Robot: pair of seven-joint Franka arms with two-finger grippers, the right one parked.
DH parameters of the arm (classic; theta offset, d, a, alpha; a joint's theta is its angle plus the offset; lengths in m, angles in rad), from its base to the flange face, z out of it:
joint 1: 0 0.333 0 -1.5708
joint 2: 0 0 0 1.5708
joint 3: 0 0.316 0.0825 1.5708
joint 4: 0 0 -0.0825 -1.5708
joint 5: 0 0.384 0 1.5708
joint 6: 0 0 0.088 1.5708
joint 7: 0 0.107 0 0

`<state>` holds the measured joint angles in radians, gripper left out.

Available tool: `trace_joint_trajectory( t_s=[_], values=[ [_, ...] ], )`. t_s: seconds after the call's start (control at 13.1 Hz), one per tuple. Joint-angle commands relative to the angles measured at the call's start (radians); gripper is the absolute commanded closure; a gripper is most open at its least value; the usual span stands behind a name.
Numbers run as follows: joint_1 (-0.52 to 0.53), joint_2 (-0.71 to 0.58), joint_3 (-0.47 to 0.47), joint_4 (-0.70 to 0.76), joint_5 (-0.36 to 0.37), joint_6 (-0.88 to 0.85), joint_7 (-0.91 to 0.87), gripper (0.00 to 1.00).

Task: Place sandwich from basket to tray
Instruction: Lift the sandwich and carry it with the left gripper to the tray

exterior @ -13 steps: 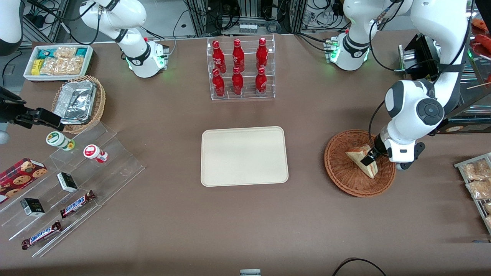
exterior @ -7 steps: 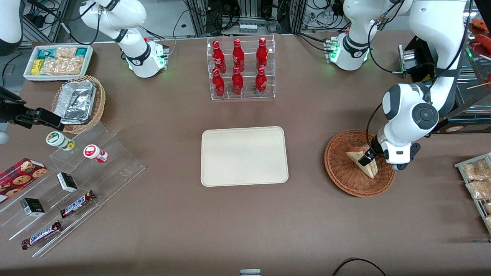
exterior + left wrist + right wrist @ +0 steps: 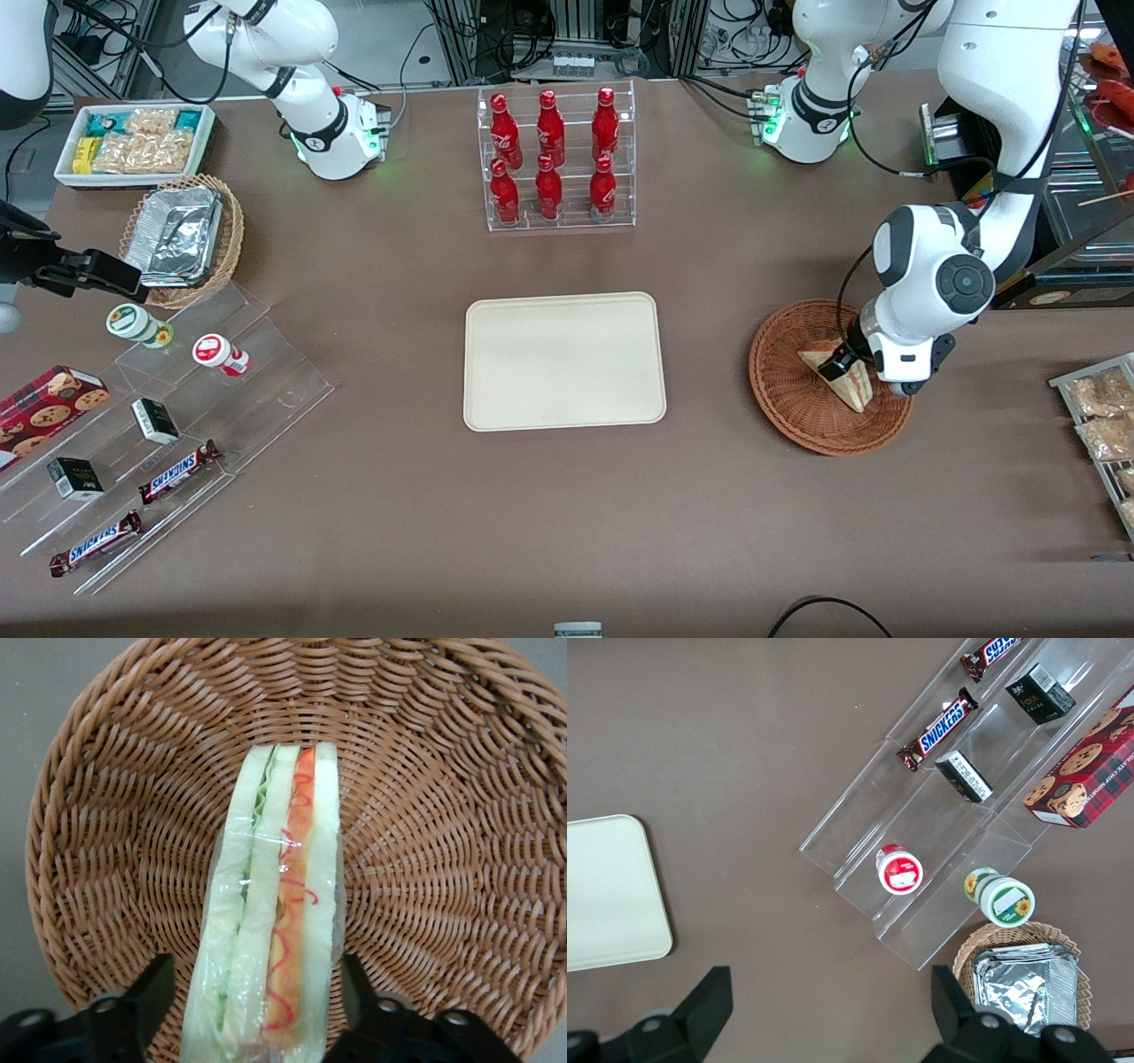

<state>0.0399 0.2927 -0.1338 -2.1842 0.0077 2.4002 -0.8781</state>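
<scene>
End effector (image 3: 837, 365) lowered, open fingers straddling sandwich (image 3: 270, 904) in basket (image 3: 784, 390).

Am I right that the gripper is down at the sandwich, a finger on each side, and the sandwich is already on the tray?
Not quite. The gripper is down at the sandwich with a finger on each side, but the sandwich lies in the basket, not on the tray. The left wrist view shows wicker all around it; the front view shows the tray bare.
</scene>
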Motion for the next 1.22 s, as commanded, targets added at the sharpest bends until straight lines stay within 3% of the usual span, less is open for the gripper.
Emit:
trace_joint_trajectory(
  t_s=[0.0,0.23,0.53,0.84,1.15],
  values=[
    [-0.003,-0.017,-0.001,-0.002,0.001,-0.012,-0.018,1.0],
    [-0.009,-0.041,-0.01,0.052,0.015,-0.1,0.005,1.0],
    [-0.064,-0.047,-0.021,0.151,0.017,-0.249,0.18,1.0],
    [-0.202,-0.02,-0.026,0.245,0.014,-0.354,0.269,1.0],
    [-0.391,0.077,-0.026,0.34,0.012,-0.352,0.167,1.0]
  ],
)
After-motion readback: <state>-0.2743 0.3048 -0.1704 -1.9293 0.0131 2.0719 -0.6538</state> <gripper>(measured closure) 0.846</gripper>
